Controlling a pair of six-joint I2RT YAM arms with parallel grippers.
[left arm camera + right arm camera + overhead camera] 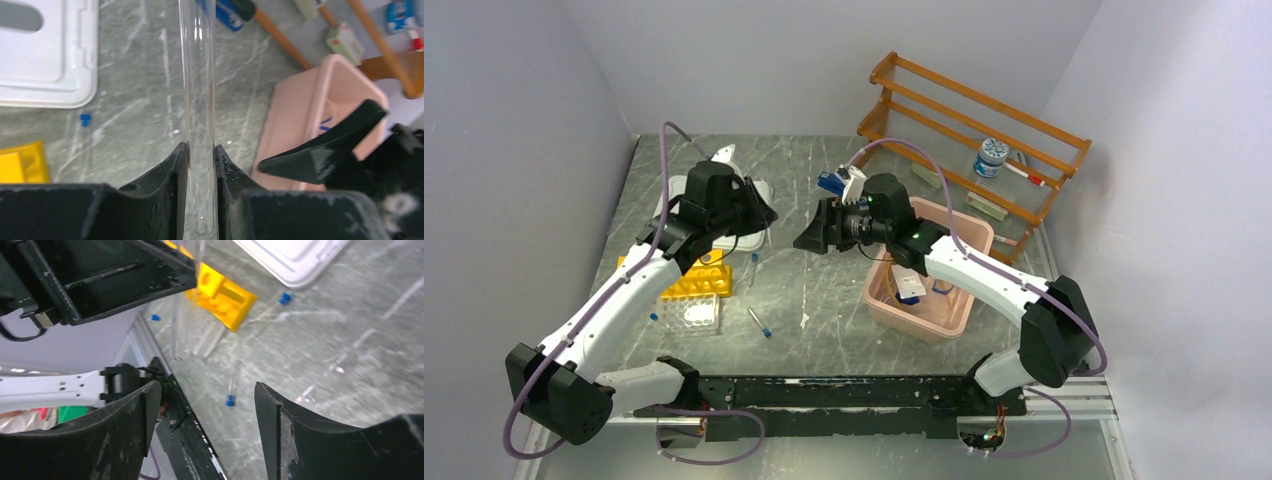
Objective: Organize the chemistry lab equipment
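Gripping a clear tube tightly between both fingers, over grey marbled worktop. Lying flat beyond: a small blue-capped tube, near a white tray. Pink bin opposite.

High rear camera looks down — close wrist cameras share the table.

Grey marbled table, plain pale walls

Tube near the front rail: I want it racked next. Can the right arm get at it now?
Probably yes: the right gripper is open and empty, and only bare table lies between it and the tube.
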